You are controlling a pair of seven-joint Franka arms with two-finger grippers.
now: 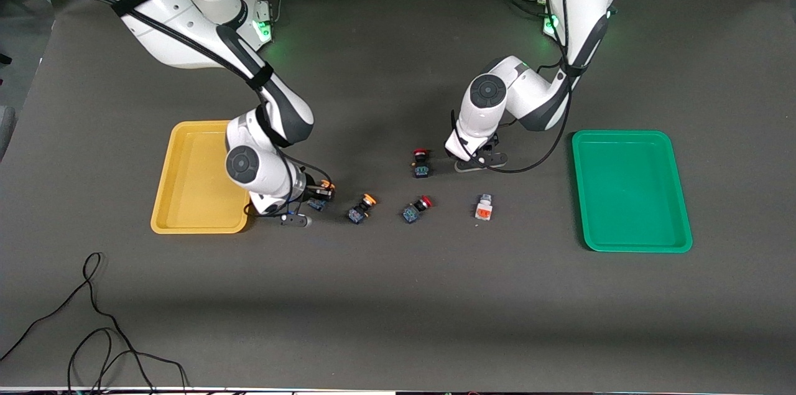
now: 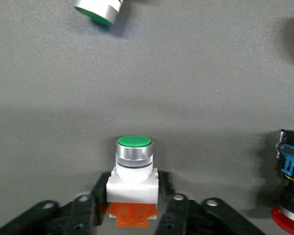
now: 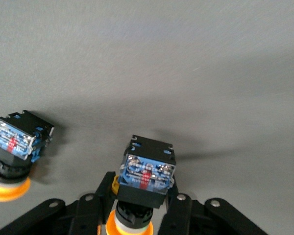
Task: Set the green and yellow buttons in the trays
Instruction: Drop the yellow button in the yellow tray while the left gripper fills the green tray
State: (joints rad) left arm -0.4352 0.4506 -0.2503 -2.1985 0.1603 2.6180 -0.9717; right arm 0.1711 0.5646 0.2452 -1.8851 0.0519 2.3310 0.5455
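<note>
Right gripper (image 1: 318,191) was down low just beside the yellow tray (image 1: 186,196), clamped on a yellow-capped button (image 3: 146,182); its wrist view showed both fingers (image 3: 176,208) pressed against the black-blue body, cap away from the cam. Left gripper (image 1: 474,162) was down at the table near the middle, squeezing a green-tipped white button (image 2: 134,171) w/ an orange block at its base, per its wrist view. From the front cam that button was totally hidden under the left wrist.

Count, nearest row first: 2 yellow caps, one in the right gripper and a second yellow-capped button (image 1: 360,208) lying tipped over beside it. 2 green-tipped ones, the gripped one plus another white-bodied button (image 1: 484,207) lying on the mat, closer to the front cam than the left gripper. 2 reds: a tipped red button (image 1: 415,208) between the loose yellow and the loose white one, and an upright-ish red button (image 1: 421,162) farther from the cam, just beside the left gripper. 2 trays: the yellow one at the right arm's end, green tray (image 1: 630,190) at the left arm's end, neither w/ any buttons in it.

Left wrist view cut off the loose green one and a red cap at its edges.

Surface was a dark grey mat (image 1: 398,308), w/ a black cable (image 1: 93,320) looped near the front edge.
</note>
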